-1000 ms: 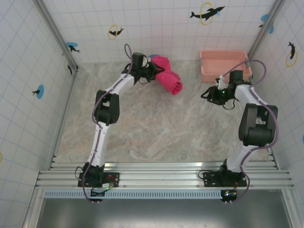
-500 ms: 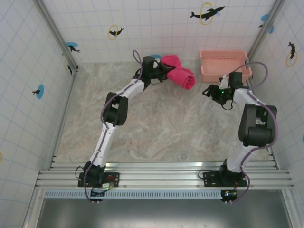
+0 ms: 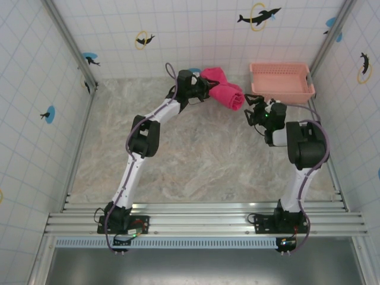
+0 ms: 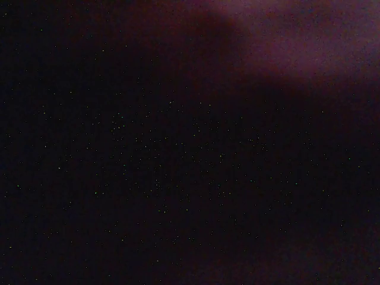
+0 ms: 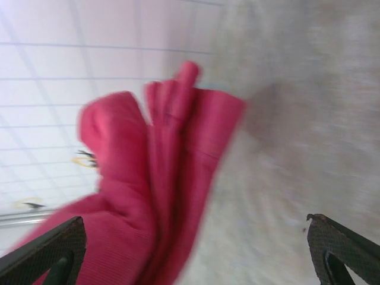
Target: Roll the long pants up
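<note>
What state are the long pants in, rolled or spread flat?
Rolled up: the long pants form a compact bundle held by the left pincer.

Back-ctr of table (image 3: pixel 190 160), by rear wall: long pants (image 3: pixel 225 92), in a roll. Touching on left side: left gripper (image 3: pixel 205 90). Just to right and nearer front, apart from roll: right gripper (image 3: pixel 249 111), facing it. Back-right corner, behind right gripper: basket (image 3: pixel 282 94), near roll, not touching.
</note>
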You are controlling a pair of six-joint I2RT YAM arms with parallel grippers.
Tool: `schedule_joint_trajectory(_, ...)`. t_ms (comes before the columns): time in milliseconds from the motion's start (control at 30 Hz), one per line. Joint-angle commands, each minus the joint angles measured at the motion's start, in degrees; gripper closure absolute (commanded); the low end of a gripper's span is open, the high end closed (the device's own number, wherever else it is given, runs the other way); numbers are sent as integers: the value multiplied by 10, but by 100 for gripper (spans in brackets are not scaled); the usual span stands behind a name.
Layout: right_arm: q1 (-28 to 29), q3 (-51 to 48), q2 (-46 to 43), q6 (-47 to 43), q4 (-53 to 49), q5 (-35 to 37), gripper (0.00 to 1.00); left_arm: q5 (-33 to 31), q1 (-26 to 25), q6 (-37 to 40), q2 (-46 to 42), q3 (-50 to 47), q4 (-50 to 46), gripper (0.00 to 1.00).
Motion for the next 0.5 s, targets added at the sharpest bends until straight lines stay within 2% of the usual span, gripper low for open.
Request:
schedule_joint_trajectory(0, 23, 48, 37, 118, 156, 49, 2, 21, -2, -13, -26, 17, 68, 100)
schedule_joint_trajectory(133, 54, 88, 46, 133, 146, 46, 2, 17, -2, -11, -33, 5, 66, 100)
schedule_joint_trajectory(300, 83, 83, 37, 125, 117, 29, 2, 18, -1, -10, -29, 11, 64, 100)
schedule_joint_trajectory(400, 76, 33, 5, 93, 98, 53, 2, 16, 0, -4, -30, 8, 57, 100)
schedule_joint_trajectory(467, 57, 12, -19, 74, 83, 45, 2, 15, 3, -3, -31, 7, 57, 100)
